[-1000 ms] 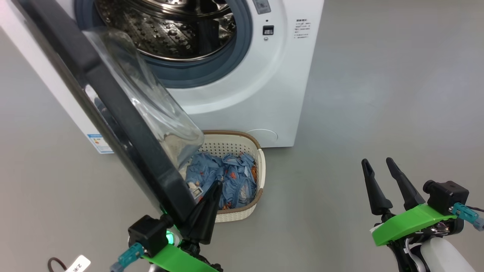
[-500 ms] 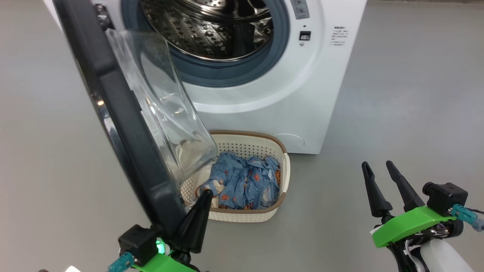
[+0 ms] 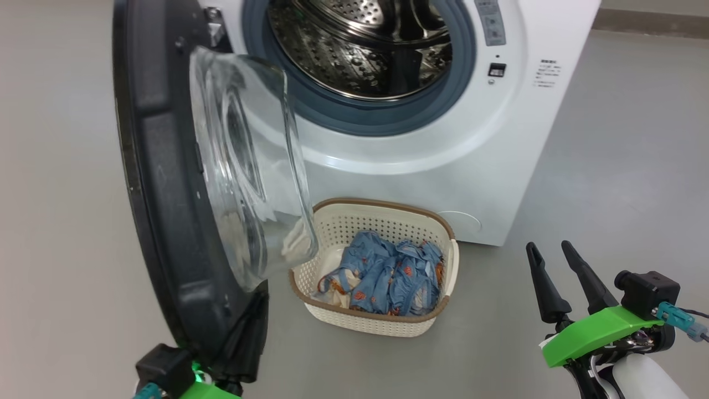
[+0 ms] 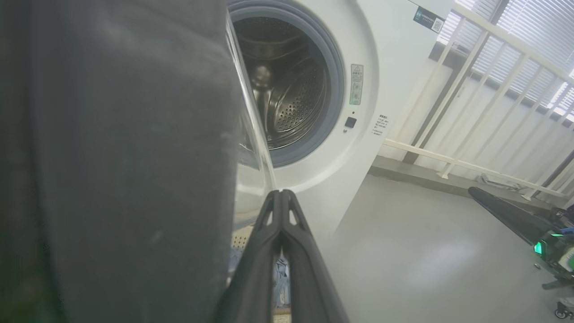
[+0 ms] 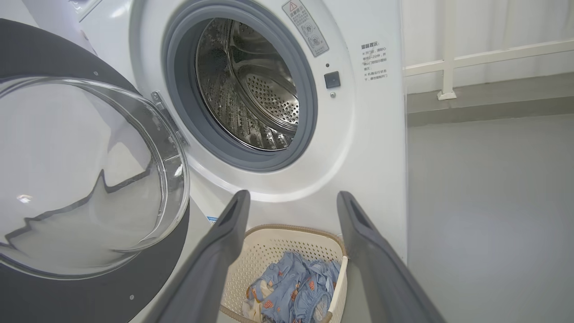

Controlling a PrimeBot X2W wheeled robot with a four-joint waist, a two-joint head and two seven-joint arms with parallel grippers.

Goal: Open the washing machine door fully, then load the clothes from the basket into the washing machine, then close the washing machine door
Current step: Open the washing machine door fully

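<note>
Now | left claw (image 4: pixel 281 195) together | right claw (image 3: pixel 549 247) apart | glossy round door (image 3: pixel 160 166) | perforated basket (image 3: pixel 363 322)

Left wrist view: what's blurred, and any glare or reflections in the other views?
Left wrist view: the washing machine door sits so close it is a grey blur; the washing machine is sharp. Right wrist view: the glass window mirrors pale jagged reflections. Head view: highlights glint on the steel drum.

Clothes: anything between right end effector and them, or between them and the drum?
Nothing visible: right end effector open, only floor before the basket and clothes; washing machine door hangs left of the basket, drum mouth unblocked.
</note>
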